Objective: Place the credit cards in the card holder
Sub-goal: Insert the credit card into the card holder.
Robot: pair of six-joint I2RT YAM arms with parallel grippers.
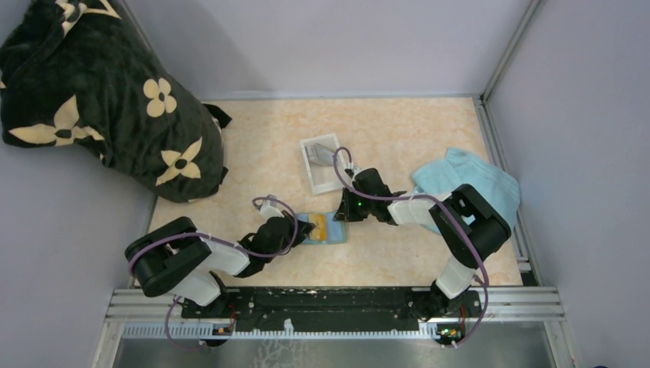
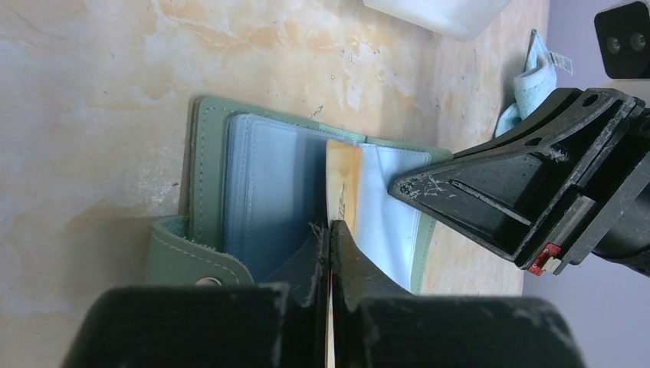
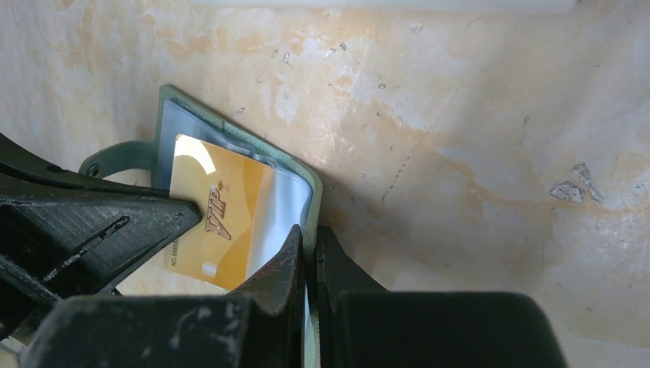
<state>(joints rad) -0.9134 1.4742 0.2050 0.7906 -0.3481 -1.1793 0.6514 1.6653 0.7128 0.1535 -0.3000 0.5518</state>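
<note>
Clamping one edge of the orange card [image 3: 222, 222], the left gripper [image 2: 329, 245] stood clenched over the open card holder [image 2: 207, 192]. The card lay straight ahead of its tips across the pale sleeves. Opposite, the right gripper [image 3: 309, 249] was clenched on the holder's far cover edge, apparently steadying it.

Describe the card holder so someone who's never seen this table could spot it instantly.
On the marbled beige table, look near the front, where the left gripper and right gripper meet. The card holder lies open there, in front of the white tray and left of the light blue towel. Only it has green edges, pale blue sleeves and an orange-yellow card.
</note>
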